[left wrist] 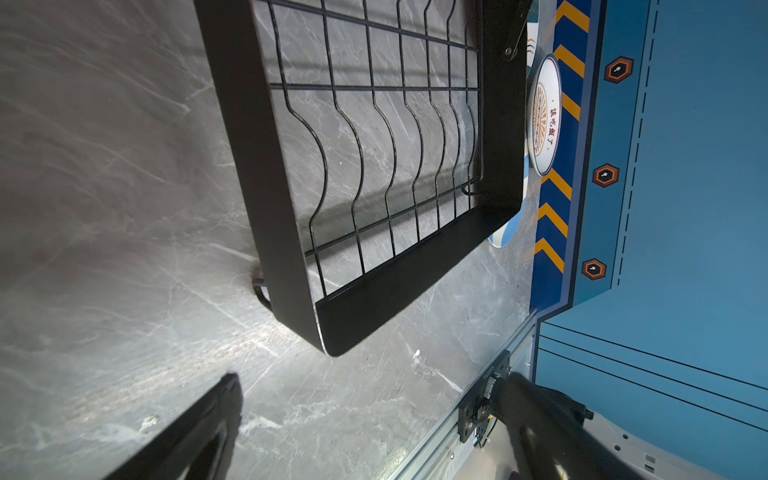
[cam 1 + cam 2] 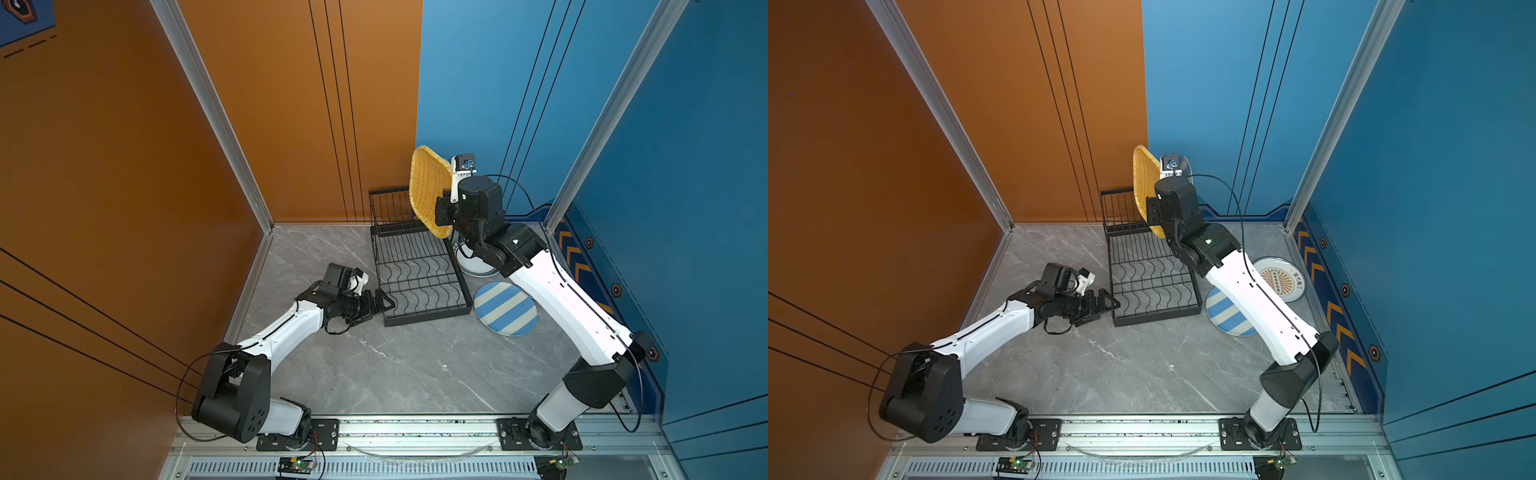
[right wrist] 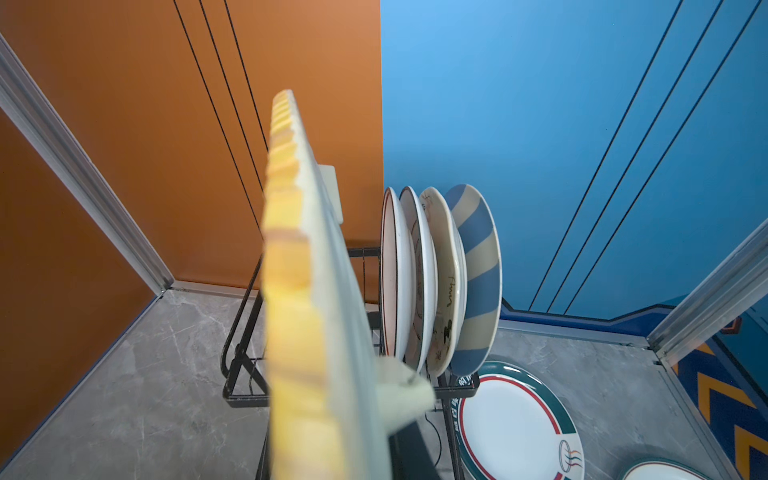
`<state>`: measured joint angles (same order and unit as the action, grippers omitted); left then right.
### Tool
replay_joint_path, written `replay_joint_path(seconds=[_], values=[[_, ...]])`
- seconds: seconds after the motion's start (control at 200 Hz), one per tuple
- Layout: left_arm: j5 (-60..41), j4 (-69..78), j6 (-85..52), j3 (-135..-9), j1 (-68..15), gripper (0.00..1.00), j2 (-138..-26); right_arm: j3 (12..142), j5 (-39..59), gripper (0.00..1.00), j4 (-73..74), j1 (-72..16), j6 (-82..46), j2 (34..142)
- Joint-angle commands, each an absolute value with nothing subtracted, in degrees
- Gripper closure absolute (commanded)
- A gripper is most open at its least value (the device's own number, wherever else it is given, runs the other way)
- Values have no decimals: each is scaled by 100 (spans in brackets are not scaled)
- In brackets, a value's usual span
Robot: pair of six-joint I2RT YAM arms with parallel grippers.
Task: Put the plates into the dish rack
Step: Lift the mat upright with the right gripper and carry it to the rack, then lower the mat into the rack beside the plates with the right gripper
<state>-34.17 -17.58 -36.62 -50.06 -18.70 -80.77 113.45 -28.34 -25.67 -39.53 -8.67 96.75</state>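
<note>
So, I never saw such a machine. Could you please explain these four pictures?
It is a robot with two arms at a grey table. Two pictures look down from above; the other two come from a camera on each wrist. A black wire dish rack stands there. The right end effector is shut on a yellow woven plate, holding it on edge over the rack. The right wrist view shows four plates standing upright in the rack. The left end effector is open and empty, near the rack's corner. A striped plate, a sunburst-printed plate and a green-rimmed plate lie flat on the table.
</note>
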Motion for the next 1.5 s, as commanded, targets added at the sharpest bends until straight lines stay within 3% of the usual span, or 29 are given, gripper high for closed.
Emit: replay_joint_path(seconds=[0.0, 0.41, 1.491], values=[[-3562, -1850, -3482, -5135, -1780, 2, -8164, 11797, -3643, 100, -1557, -3981, -444, 9949], [-3573, -1848, -3412, -5202, -1644, 2, -8243, 12823, -4275, 100, -826, -3955, 30, 11316], [-3758, -1731, -3366, -5123, -1353, 2, -8399, 13259, -4448, 100, -904, -3675, -18, 12340]])
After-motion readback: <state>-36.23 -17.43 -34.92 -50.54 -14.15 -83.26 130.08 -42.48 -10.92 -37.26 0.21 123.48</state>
